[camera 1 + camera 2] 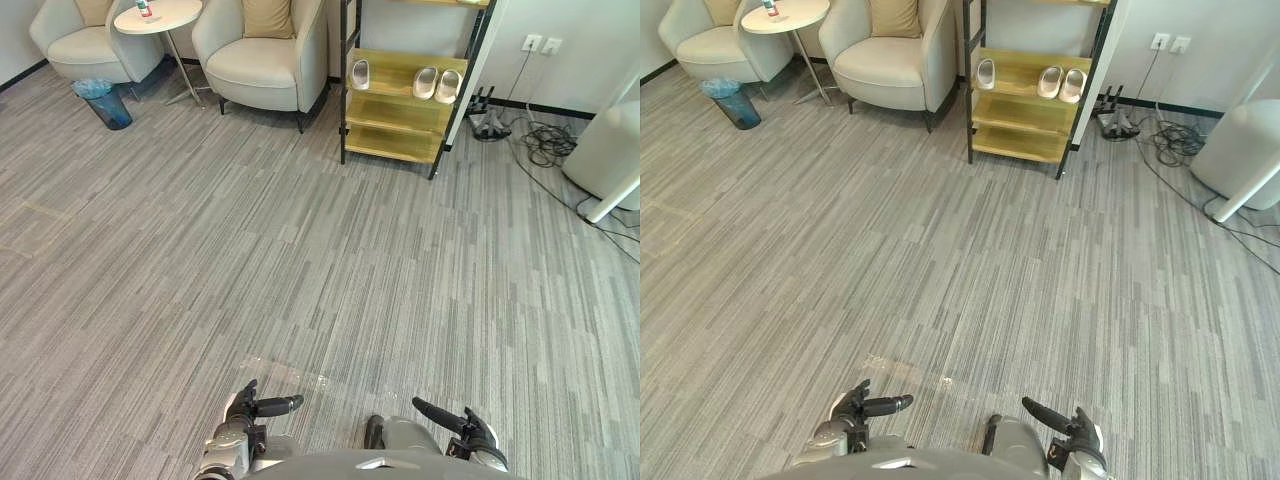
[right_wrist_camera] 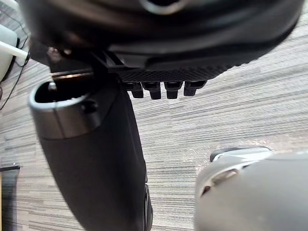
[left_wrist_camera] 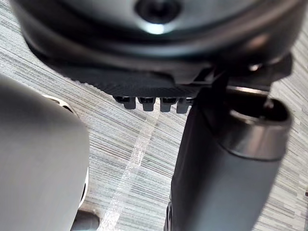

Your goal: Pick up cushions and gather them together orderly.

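Grey carpeted floor [image 1: 300, 250] was seen. Tan cushion [image 1: 267, 17] was propped in near armchair [image 1: 265, 72], second cushion [image 1: 95, 10] in far armchair [image 1: 85, 48]. Left hand [image 1: 243, 408] and right hand [image 1: 468, 432] were held low, fingers uncurled, empty.

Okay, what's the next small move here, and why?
Probably walk forward-left toward the near armchair: its tan cushion and the other cushion sit far across the carpet, while the left hand and right hand hang low, open and empty.
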You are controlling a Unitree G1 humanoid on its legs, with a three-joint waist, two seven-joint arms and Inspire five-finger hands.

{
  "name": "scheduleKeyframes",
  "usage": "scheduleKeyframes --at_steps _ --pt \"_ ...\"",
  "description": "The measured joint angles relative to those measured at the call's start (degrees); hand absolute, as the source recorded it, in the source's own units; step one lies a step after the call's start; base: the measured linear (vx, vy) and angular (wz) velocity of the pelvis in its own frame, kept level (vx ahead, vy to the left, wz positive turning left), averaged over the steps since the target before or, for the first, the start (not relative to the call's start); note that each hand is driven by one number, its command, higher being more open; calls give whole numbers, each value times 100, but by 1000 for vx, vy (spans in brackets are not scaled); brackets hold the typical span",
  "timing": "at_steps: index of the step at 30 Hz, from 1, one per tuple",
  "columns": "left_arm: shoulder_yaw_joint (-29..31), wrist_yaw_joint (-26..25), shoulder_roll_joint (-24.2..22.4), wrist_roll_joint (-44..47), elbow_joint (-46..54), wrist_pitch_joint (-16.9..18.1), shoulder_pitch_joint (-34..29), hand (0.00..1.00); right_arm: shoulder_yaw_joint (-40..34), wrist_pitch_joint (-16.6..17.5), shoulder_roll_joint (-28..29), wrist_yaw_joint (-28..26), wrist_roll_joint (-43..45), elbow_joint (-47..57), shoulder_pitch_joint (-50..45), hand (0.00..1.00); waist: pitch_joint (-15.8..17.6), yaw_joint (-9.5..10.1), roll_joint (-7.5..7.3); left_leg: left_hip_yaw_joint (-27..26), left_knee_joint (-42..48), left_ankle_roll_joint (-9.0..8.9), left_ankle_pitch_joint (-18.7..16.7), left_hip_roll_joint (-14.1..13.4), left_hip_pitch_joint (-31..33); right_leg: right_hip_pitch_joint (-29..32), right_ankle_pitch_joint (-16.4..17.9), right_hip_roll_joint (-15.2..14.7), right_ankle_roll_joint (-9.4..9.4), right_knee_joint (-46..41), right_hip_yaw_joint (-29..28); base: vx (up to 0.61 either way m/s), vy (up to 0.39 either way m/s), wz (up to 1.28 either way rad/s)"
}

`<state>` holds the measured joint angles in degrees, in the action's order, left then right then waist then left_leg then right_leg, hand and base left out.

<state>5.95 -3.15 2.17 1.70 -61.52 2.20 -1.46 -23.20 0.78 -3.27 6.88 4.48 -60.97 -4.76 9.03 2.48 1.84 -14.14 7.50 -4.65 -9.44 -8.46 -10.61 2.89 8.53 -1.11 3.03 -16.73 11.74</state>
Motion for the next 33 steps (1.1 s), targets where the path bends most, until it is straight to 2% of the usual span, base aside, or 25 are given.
scheduleKeyframes --at_steps 1,3,4,5,6,7,9,13,16,17,18,19,20,23,24,25,27,28,30,31,33 --pt "1 21 0 -11 3 26 -4 100 -69 -10 -1 8 0 -63 -17 100 5 -1 -15 84 -81 -82 -54 69 -57 -158 0 2 2 114 -4 191 -106 -2" --pt "6 32 -20 -13 12 34 -29 100 -103 -14 -13 8 -3 -138 -77 100 -8 -1 -16 116 -250 -74 -46 221 -39 -367 0 3 2 288 -8 82 18 -3" --pt "12 34 -36 -12 20 32 -32 100 -145 -26 -33 -10 0 -177 -104 100 -31 -4 22 131 -445 30 102 295 30 -453 1 42 -1 382 -21 37 46 -8" --pt "15 37 -46 -10 11 28 -34 100 -164 -29 -43 -16 -2 -188 -115 100 -45 -8 46 138 -465 -2 182 293 108 -479 1 80 -5 419 -33 27 72 -16" --pt "8 54 -16 -23 0 25 -55 100 -203 -26 -39 -3 -2 -229 -127 100 -131 -13 16 213 -453 -13 181 309 117 -508 -23 88 -65 521 -91 87 201 -2" --pt "-11 68 45 -24 -69 24 -48 100 -214 -29 22 -6 -1 -286 -270 100 -185 -40 -73 261 -482 77 238 474 137 -765 -263 -5 -292 1132 -75 88 208 3" --pt "-61 72 70 -35 -85 25 -45 100 -210 -26 21 -7 -1 -295 -289 100 -200 -46 -79 298 -479 158 289 547 152 -834 -337 -61 -337 1286 -63 35 118 9" --pt "-66 71 73 -36 -123 25 -27 100 -206 -19 15 -7 0 -346 -284 100 -195 -64 -90 373 -478 174 300 582 145 -964 -408 -81 -356 1449 -11 -19 16 8" --pt "-28 94 124 -149 -46 28 15 100 -174 -6 91 -9 29 -314 -270 100 -98 -103 -200 401 308 71 189 571 515 -983 -382 -149 -341 1412 83 -75 -36 17" --pt "102 89 125 -180 61 23 65 100 -29 -3 108 -16 51 -198 -285 100 20 -97 -235 418 1537 65 18 451 1098 -986 -358 -202 -315 1338 107 -127 -17 8" --pt "252 77 67 -168 188 25 60 100 102 -7 82 -12 83 -89 -295 100 119 -42 -198 449 2558 150 -159 270 1588 -995 -294 -178 -269 1215 80 -115 10 -5" --pt "251 74 36 -170 220 37 57 100 136 -7 52 -7 90 -22 -319 100 130 -26 -134 507 2848 222 -320 157 1729 -1005 -234 -138 -260 1126 55 -88 46 -20" --pt "249 72 -21 -169 240 36 58 100 174 -8 19 3 121 88 -351 100 125 -26 -44 626 2915 210 -518 13 1847 -1015 -125 -104 -282 984 28 -66 49 -12" --pt "221 82 -33 -165 358 53 25 100 201 -8 21 9 127 170 -383 100 131 -11 -31 938 2425 217 -536 -60 1992 -973 78 -130 -368 734 -86 -33 107 -18" --pt "222 58 -51 -154 393 84 -44 100 189 -7 -14 9 128 168 -396 100 68 -11 44 1141 1785 146 -363 -51 1956 -841 248 -118 -490 528 -194 70 232 -52" --pt "230 65 -89 -111 381 80 -62 100 184 -32 -23 9 116 154 -382 100 -3 13 65 1088 1643 -10 -59 -51 1923 -680 380 -175 -614 253 -404 64 170 -67" --pt "227 63 -18 -120 380 81 -109 100 185 -60 41 7 115 164 -390 100 -121 13 -78 832 1511 30 -89 76 1845 -561 431 -358 -724 141 -576 148 195 -59" --pt "224 59 62 -120 332 84 -160 100 167 -74 109 -7 111 159 -473 100 -253 6 -213 541 1354 72 -94 262 1709 -435 470 -589 -815 49 -789 258 240 -55" --pt "190 60 131 -112 164 90 -140 100 104 -87 147 -8 46 117 -520 100 -382 3 -316 351 1155 132 -70 466 1537 -416 488 -766 -899 69 -927 297 193 -47" --pt "124 66 146 -111 86 89 -135 100 -79 -97 169 -13 -17 5 -515 100 -451 -17 -317 282 989 177 -46 594 1417 -463 458 -880 -950 165 -946 248 134 -26" --pt "91 65 147 -102 11 90 -120 100 -254 -149 167 -19 -73 -85 -483 100 -461 -14 -292 237 838 197 -43 669 1246 -595 420 -942 -1001 255 -950 152 78 -10"
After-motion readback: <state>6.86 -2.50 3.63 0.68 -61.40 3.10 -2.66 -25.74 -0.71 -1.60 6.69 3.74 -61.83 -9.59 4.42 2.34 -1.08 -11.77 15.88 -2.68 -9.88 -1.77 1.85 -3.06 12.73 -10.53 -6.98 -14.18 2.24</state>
